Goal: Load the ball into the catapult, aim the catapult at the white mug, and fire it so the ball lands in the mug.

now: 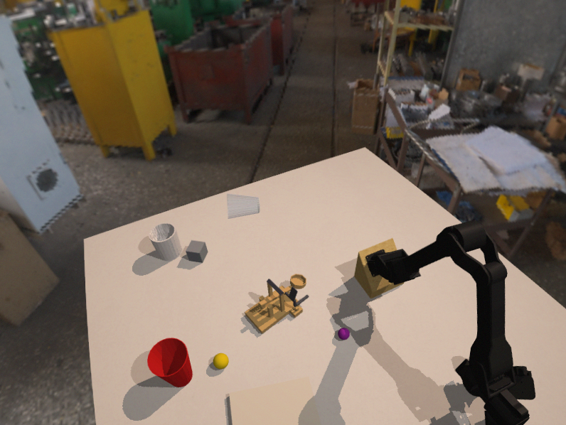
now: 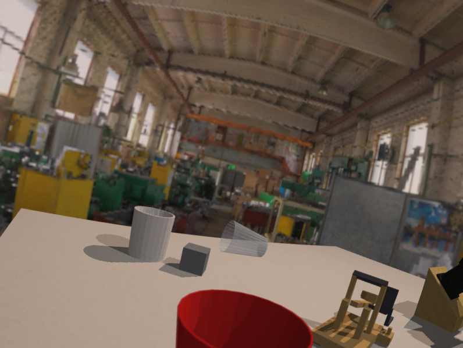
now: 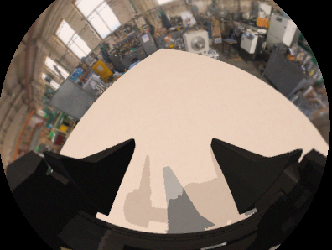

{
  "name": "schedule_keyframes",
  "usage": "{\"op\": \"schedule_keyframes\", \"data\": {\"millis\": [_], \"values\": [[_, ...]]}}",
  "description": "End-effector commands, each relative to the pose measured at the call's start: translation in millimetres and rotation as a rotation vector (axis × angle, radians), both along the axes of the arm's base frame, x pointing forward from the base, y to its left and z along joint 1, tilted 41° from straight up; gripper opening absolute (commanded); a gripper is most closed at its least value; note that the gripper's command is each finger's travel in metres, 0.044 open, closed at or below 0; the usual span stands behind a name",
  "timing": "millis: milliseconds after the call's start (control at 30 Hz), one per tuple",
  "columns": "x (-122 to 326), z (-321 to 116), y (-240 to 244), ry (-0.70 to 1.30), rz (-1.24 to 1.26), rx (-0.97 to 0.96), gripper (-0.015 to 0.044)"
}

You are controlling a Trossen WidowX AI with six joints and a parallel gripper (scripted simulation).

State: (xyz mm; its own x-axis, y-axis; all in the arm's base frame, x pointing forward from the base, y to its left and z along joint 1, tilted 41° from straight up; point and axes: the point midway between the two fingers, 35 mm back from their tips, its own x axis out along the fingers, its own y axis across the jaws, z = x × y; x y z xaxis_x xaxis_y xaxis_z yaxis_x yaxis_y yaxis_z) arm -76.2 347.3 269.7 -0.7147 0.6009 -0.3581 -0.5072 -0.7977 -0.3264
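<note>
On the pale table [image 1: 292,237] [image 2: 93,299] [image 3: 180,96], the white mug [image 1: 165,242] [image 2: 150,234] stands upright; the claw [image 3: 173,143] gapes wide, gripping nothing.

In the top view, I observe the arm [image 1: 490,315] [image 2: 453,280] and pale panel [image 1: 274,402] truncated at the lower edge. The white mug's [image 1: 170,246] [image 2: 149,235] floor is hidden from me in the exterior view. There, the lower edge crops the red cup [image 1: 182,369] [image 2: 243,322] and catapult [image 1: 263,323] [image 2: 337,335]; the right edge crops the arm. Background machinery is blurred.
</note>
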Motion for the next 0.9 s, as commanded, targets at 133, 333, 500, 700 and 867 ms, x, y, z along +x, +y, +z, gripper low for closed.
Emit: {"op": "schedule_keyframes", "data": {"millis": [133,333,500,700,867], "values": [[48,10,11,-0.013,-0.163,0.01,0.044],[82,14,16,-0.011,-0.277,-0.001,0.044],[97,24,18,0.016,-0.328,0.015,0.044],[134,27,19,0.055,-0.436,-0.004,0.044],[179,16,17,0.072,-0.56,-0.065,0.044]]}}
